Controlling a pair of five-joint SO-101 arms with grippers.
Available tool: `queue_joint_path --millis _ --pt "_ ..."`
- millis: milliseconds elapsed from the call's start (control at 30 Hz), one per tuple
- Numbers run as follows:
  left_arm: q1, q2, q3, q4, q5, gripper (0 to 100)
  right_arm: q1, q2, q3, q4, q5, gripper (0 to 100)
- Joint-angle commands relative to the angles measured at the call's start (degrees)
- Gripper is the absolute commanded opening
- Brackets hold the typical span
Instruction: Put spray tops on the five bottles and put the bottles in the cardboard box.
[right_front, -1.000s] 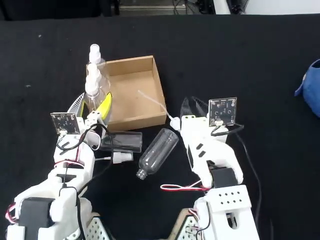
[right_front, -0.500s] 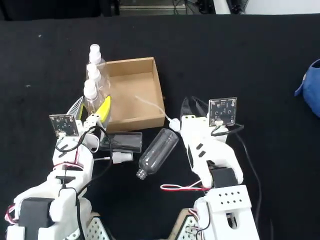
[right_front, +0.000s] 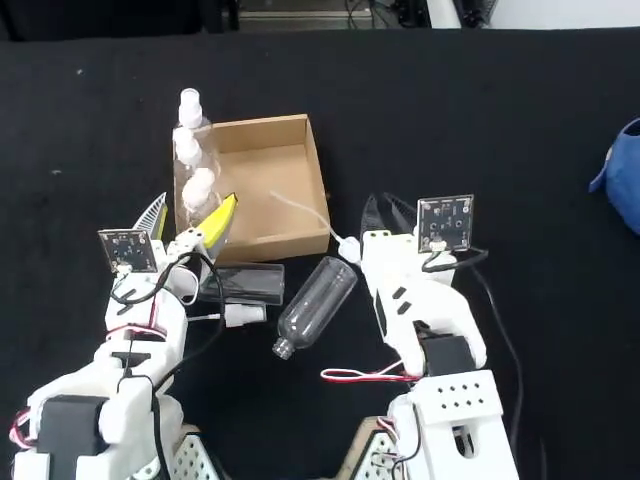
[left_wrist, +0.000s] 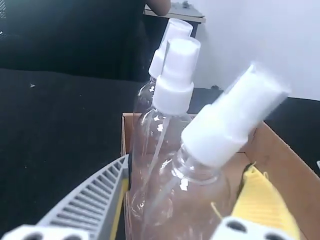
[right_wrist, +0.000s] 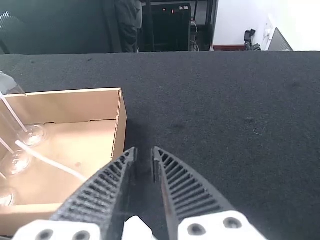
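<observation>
**q:** how far along is the job?

**a:** about three of five, by my reading. the tilted bottle (left_wrist: 195, 187) is clear thin plastic with a white spray top. it leans in the near left corner of the cardboard box (right_front: 290, 190). the left gripper (right_front: 196, 205) is open around it, with a smooth yellow finger and a ribbed grey one. two capped bottles (right_front: 189, 148) stand behind it along the same wall of plain brown card.

**q:** what is left?

**a:** two bare bottles lie on the black felt-like table (right_front: 500, 150) just in front of the box. one is a straight-sided bottle (right_front: 240, 283), the other a round-shouldered bottle (right_front: 315, 298). a loose spray top (right_front: 245, 314) lies beside the first. a second spray top (right_front: 347, 246) rests against the right arm, its thin tube reaching over the box wall.

**q:** and the right gripper?

**a:** the right gripper (right_wrist: 143, 152) sits just beside the box's near right corner. its ribbed black fingers are almost pressed together, with nothing between the tips.
</observation>
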Motion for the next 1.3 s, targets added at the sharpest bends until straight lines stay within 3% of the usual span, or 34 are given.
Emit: queue_joint_path --millis 0,333,633,1000,1267 --pt "-1.01 -0.79 -0.04 -1.67 0.53 21 0.97 -1.45 -0.4 -1.67 0.44 3.2" --pt "-5.23 -0.88 -1.01 -1.85 0.53 21 0.97 -1.45 -0.48 -1.67 0.44 3.2" --pt "-0.66 -0.88 -0.66 -1.49 0.53 21 0.97 -1.01 -0.22 -1.67 0.53 3.2" --pt "-0.75 -0.97 0.84 -1.85 0.53 22 1.05 -0.92 0.13 -1.76 0.53 3.2" --pt "-0.22 -11.16 5.05 -1.32 0.62 22 1.41 -1.01 1.1 -3.87 0.53 3.2"
